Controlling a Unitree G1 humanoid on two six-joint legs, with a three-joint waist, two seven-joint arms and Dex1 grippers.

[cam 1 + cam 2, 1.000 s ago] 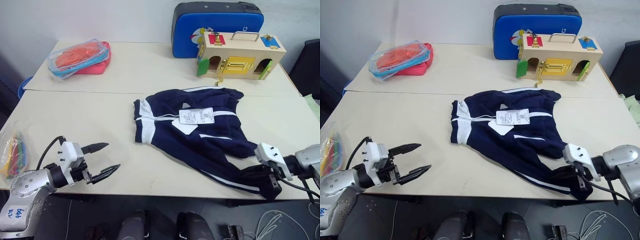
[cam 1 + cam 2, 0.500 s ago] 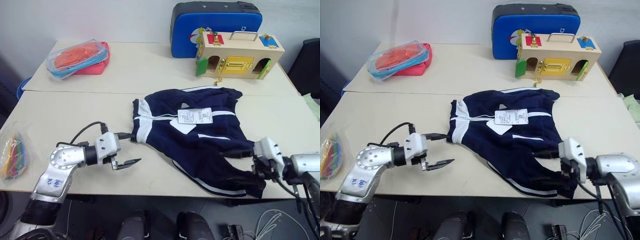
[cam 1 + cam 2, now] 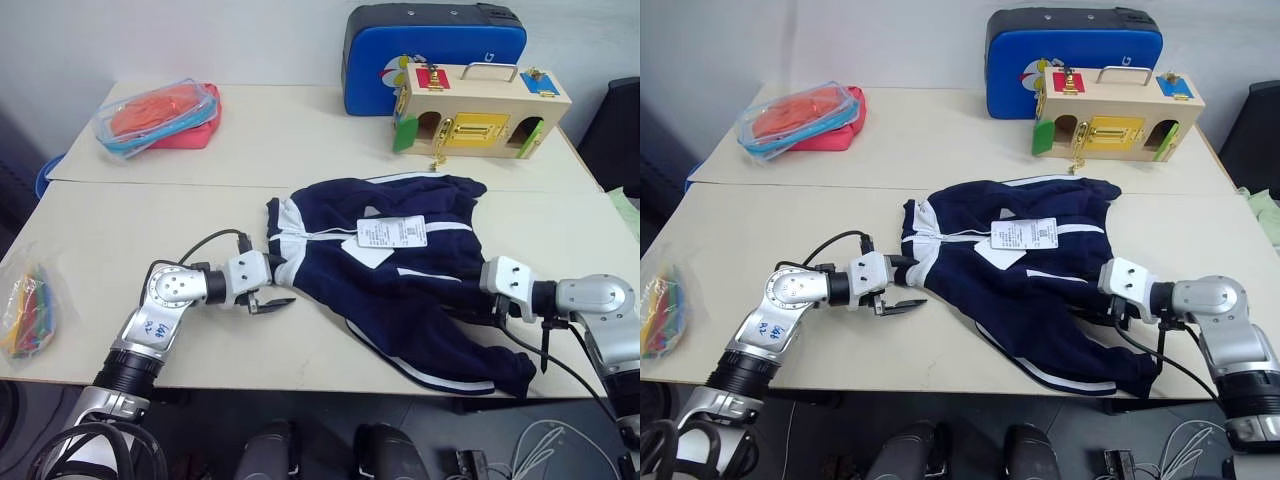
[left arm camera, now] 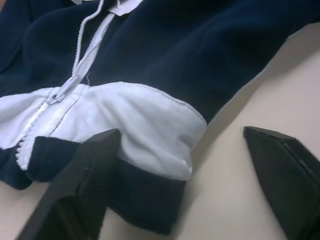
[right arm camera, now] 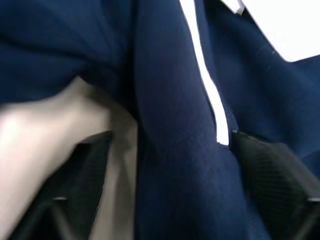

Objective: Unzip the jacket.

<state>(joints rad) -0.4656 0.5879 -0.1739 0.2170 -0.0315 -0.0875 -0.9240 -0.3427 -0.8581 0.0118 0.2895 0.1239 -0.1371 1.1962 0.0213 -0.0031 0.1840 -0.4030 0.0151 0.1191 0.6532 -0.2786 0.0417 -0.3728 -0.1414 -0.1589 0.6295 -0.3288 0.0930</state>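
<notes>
The navy jacket (image 3: 400, 270) lies crumpled on the near table, collar to the left, a white paper tag (image 3: 392, 232) on top. Its white zipper runs from the collar, and the pull (image 4: 75, 82) sits near the top. My left gripper (image 3: 275, 283) is open at the collar's near corner, with the white collar panel (image 4: 145, 125) and navy edge between its fingers (image 4: 80, 175). My right gripper (image 3: 468, 303) is open on the jacket's right side. Its fingers (image 5: 75, 185) straddle a fold of navy fabric with a thin white stripe (image 5: 207, 95).
A wooden latch box (image 3: 480, 105) and a blue case (image 3: 430, 45) stand at the back right. A clear pouch with orange contents (image 3: 160, 115) lies at the back left. A bag of coloured pieces (image 3: 25, 310) rests at the table's (image 3: 150, 230) left edge.
My left gripper has travelled right across the table to the jacket's collar. My right gripper has opened and pushed forward into the fabric, and the jacket's lower edge has shifted.
</notes>
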